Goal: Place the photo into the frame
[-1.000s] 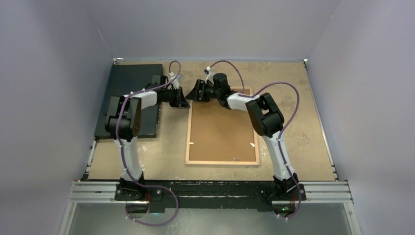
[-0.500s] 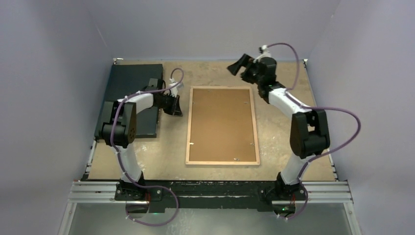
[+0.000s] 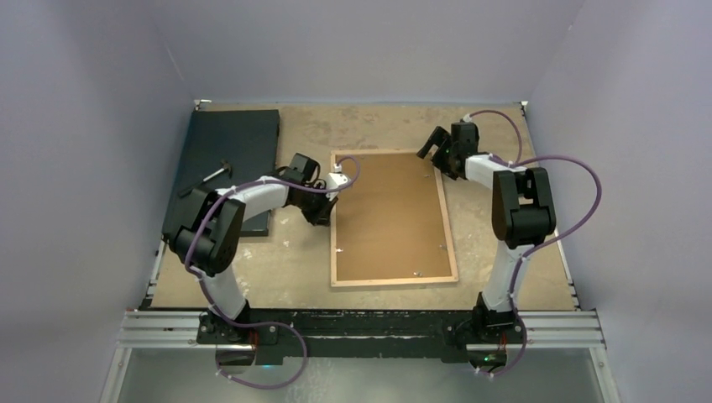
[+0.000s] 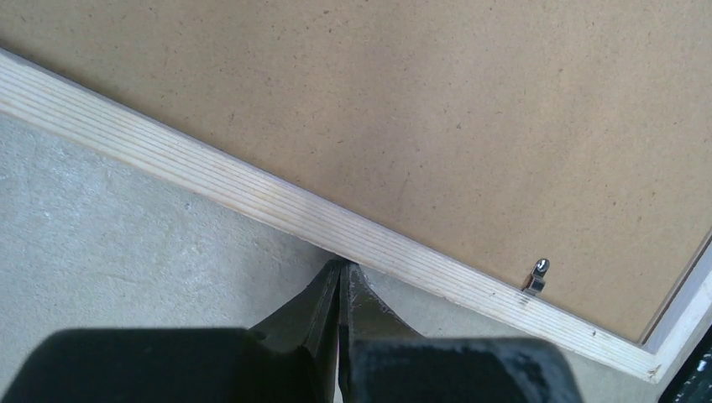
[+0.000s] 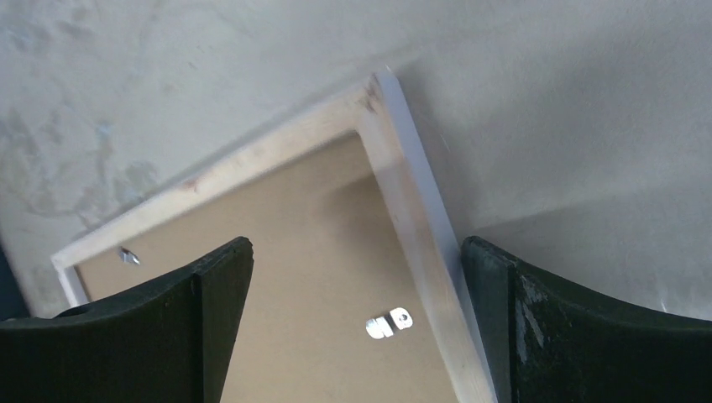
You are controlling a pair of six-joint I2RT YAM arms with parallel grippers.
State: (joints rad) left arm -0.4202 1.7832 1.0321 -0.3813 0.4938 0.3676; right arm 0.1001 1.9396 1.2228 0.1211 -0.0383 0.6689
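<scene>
1. We are seeing the frame (image 3: 395,281) lying back-up near the middle of the table (image 3: 520,243), slightly skewed, its light wooden rails facing up; a brown backing panel (image 3: 390,218) is sitting inside the rails; whether the photo is lying beneath it we cannot tell.
2. The left gripper (image 4: 340,273) is pointing at the outer edge of the frame's left long rail; its fingers are pressed together with nothing between them; the tips are touching the rail or sitting just beside it; a metal clip (image 4: 537,275) is showing on the panel near a corner.
3. The right gripper (image 5: 357,252) is hovering over the frame's far right corner with its fingers spread wide, holding nothing; a second clip (image 5: 389,322) is showing on the panel between them.
4. A black board (image 3: 227,151) is lying at the far left of the table, apart from the frame; a slim tool (image 3: 217,176) is resting on it.
</scene>
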